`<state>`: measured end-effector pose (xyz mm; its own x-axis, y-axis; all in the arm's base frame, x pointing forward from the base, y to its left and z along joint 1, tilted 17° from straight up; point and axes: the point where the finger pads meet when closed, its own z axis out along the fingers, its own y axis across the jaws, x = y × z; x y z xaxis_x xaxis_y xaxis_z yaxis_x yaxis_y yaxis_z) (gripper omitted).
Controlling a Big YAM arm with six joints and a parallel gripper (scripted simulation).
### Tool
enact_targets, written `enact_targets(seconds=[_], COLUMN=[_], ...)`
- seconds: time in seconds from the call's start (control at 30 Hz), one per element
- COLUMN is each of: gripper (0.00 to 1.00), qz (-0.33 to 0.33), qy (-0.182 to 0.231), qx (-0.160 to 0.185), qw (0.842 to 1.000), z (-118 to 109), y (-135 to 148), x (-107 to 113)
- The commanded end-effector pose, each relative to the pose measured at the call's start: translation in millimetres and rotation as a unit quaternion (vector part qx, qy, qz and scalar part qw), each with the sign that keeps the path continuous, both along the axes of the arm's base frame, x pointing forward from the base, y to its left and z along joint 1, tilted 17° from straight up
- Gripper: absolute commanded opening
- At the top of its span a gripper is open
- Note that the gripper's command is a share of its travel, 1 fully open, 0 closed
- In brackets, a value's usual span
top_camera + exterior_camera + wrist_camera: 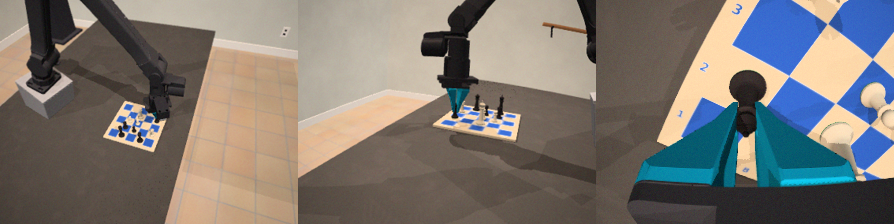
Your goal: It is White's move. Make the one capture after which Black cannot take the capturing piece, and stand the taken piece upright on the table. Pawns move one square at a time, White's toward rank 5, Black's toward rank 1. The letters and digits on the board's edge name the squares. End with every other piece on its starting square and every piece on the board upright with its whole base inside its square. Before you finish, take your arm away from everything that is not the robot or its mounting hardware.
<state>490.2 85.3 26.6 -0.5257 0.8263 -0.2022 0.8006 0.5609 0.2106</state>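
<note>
A small chessboard (135,127) with blue and cream squares lies on the dark table; it also shows in the exterior view (479,122). My gripper (746,111) with teal fingers is shut on a black bishop (746,96) that stands on a cream square by the board's edge, near the digit 2. In the exterior view the bishop (455,113) still rests on the board under the fingers (456,103). Several other black and white pieces stand upright on the board, among them a white piece (482,113) and a tall black piece (501,106).
The arm's grey base block (44,92) stands at the table's left. The table's right edge borders a tiled floor (252,130).
</note>
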Motion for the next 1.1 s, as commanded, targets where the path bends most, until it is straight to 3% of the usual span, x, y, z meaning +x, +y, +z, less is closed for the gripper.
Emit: enact_targets(seconds=[0.0,0.07,0.3,0.43,0.47,0.53,0.63,0.67,0.83,0.9,1.07], gripper=[0.0,0.0,0.0,0.0,0.0,0.0,0.0,0.0,0.0,0.0,0.0], qz=[-0.001,-0.001,0.0,0.0,0.0,0.0,0.001,0.001,0.001,0.016,0.119], qy=[-0.034,-0.034,-0.04,-0.04,-0.035,0.003,0.002,-0.011,-0.015,-0.02,-0.016], qx=[0.008,0.008,0.009,0.01,0.008,-0.001,-0.001,0.002,0.003,-0.001,-0.035], qw=[0.999,0.999,0.999,0.999,0.999,1.0,1.0,1.0,1.0,1.0,0.992], z=[49.1,49.1,103.8,123.0,120.1,87.9,88.3,99.6,101.2,109.8,120.3], y=[8.2,8.2,12.5,13.4,12.5,9.2,9.4,9.9,10.5,10.3,7.9], x=[11.2,11.2,-2.7,-9.1,-13.9,-28.6,-28.3,-17.6,-15.3,-4.7,46.1])
